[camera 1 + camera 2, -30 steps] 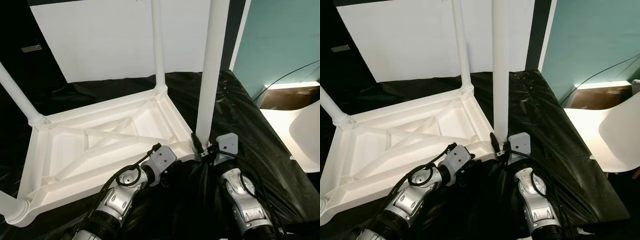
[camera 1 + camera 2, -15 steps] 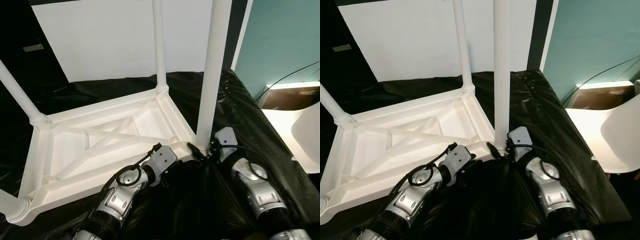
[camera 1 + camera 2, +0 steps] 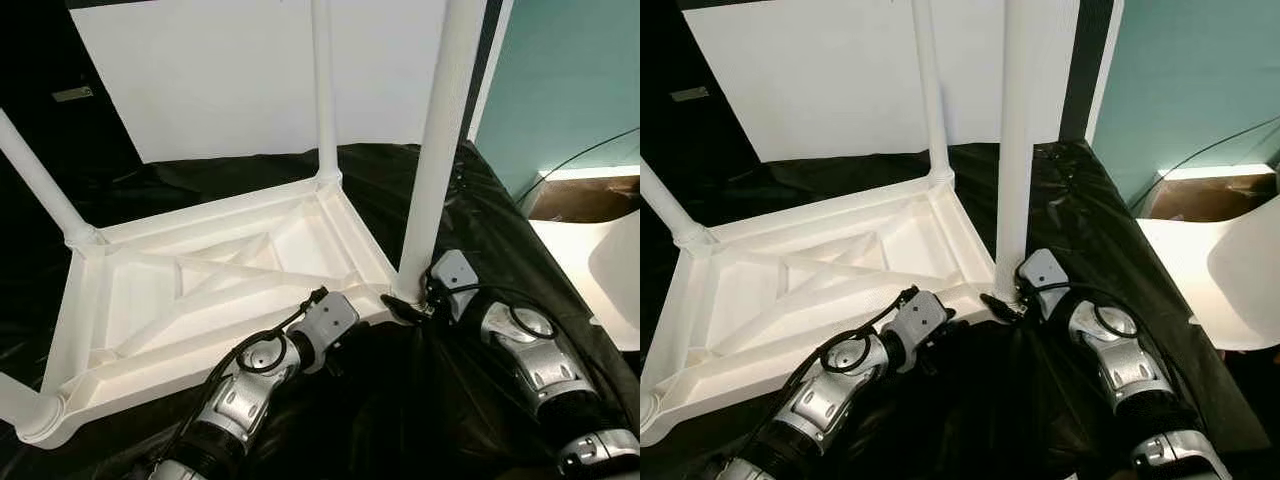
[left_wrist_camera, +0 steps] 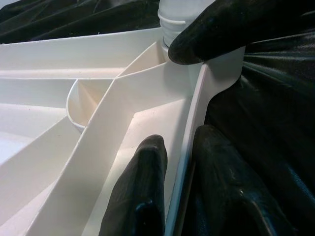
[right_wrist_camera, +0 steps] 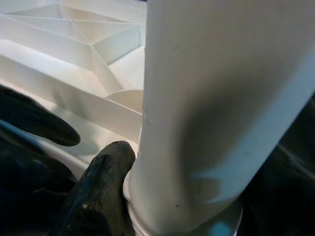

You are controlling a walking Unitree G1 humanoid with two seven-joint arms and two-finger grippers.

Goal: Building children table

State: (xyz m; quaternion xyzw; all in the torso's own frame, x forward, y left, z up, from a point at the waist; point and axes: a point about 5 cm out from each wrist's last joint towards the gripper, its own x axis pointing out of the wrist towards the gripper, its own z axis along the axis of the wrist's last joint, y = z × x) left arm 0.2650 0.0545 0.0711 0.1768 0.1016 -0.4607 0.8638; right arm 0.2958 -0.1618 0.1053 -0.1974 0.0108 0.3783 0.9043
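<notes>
A white plastic children's table (image 3: 220, 290) lies upside down on a black sheet, with its legs standing up from the corners. My left gripper (image 4: 179, 187) is shut on the table's near rim, one finger (image 4: 142, 196) inside the wall and one outside, close to the near right corner. My right gripper (image 3: 405, 305) is shut on the foot of the near right leg (image 3: 440, 150), where the leg meets its corner socket. In the right wrist view one black finger (image 5: 98, 191) presses against that leg (image 5: 206, 108); the other finger is hidden behind it.
The black sheet (image 3: 480, 200) covers the surface and drops off at the right. A white chair (image 3: 1240, 290) and a brown box (image 3: 585, 198) stand to the right by a teal wall. A white board (image 3: 230, 70) leans at the back.
My right forearm has swung out to the right around the near right leg's foot, the gripper staying on it. The leg's top leans slightly further right. The left gripper keeps its hold.
</notes>
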